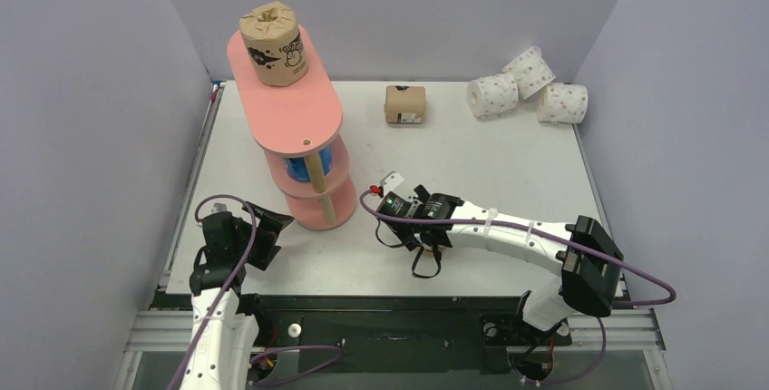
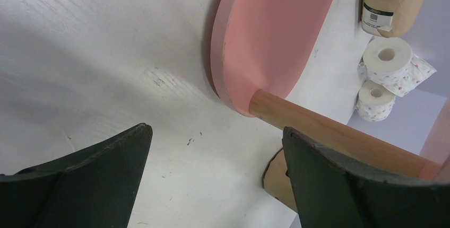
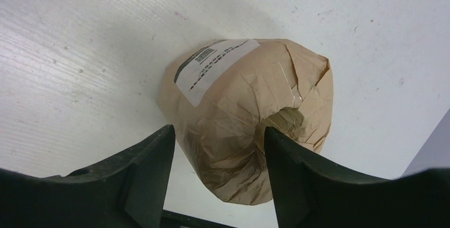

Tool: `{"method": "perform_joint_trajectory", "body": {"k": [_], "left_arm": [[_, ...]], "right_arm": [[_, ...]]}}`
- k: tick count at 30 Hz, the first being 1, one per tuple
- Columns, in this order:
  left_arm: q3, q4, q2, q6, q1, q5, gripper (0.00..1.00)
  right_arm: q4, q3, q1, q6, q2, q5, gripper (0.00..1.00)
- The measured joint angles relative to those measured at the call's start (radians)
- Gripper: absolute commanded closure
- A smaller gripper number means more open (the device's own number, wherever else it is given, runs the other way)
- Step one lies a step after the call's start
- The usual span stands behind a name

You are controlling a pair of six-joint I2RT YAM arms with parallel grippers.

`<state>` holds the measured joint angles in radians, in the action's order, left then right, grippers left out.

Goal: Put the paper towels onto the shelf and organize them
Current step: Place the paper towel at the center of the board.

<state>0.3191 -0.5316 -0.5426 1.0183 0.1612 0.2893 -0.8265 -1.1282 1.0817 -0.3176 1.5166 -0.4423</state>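
Observation:
The salmon-pink shelf [image 1: 290,109] stands at the left, with a brown roll [image 1: 272,43] upright on its top board and a blue roll [image 1: 297,169] on a lower tier. Another brown roll [image 1: 404,104] lies on the table behind. Three white pink-dotted rolls [image 1: 494,95] are at the back right. My right gripper [image 3: 217,130] points down with its jaws apart around a third brown roll [image 3: 249,116] standing upright on the table; there is a gap at the left finger. My left gripper [image 2: 216,130] is open and empty near the shelf's base [image 2: 276,32].
A wooden post [image 2: 329,132] of the shelf runs just past my left gripper's right finger. Grey walls close in the table on three sides. The right arm [image 1: 526,236] stretches across the front of the table.

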Motion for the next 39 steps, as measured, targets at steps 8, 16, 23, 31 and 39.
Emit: {"method": "perform_joint_trajectory", "body": {"k": [8, 16, 23, 31, 39], "left_arm": [[0.0, 0.005, -0.004, 0.0, 0.0, -0.001, 0.07], [0.0, 0.006, -0.024, 0.0, 0.0, -0.001, 0.07], [0.0, 0.012, -0.018, 0.0, 0.002, 0.0, 0.07], [0.0, 0.012, -0.001, 0.0, 0.004, 0.0, 0.07], [0.0, 0.012, -0.003, -0.005, 0.004, 0.0, 0.07]], "right_arm": [[-0.033, -0.009, 0.017, -0.011, -0.091, 0.014, 0.28], [-0.012, -0.018, 0.001, -0.092, -0.346, 0.02, 0.28], [0.235, 0.28, -0.287, -0.235, -0.647, 0.128, 0.27], [0.489, 0.624, -0.575, -0.409, -0.781, 0.377, 0.3], [0.637, 0.706, -0.716, -0.494, -0.785, 0.586, 0.28]]}}
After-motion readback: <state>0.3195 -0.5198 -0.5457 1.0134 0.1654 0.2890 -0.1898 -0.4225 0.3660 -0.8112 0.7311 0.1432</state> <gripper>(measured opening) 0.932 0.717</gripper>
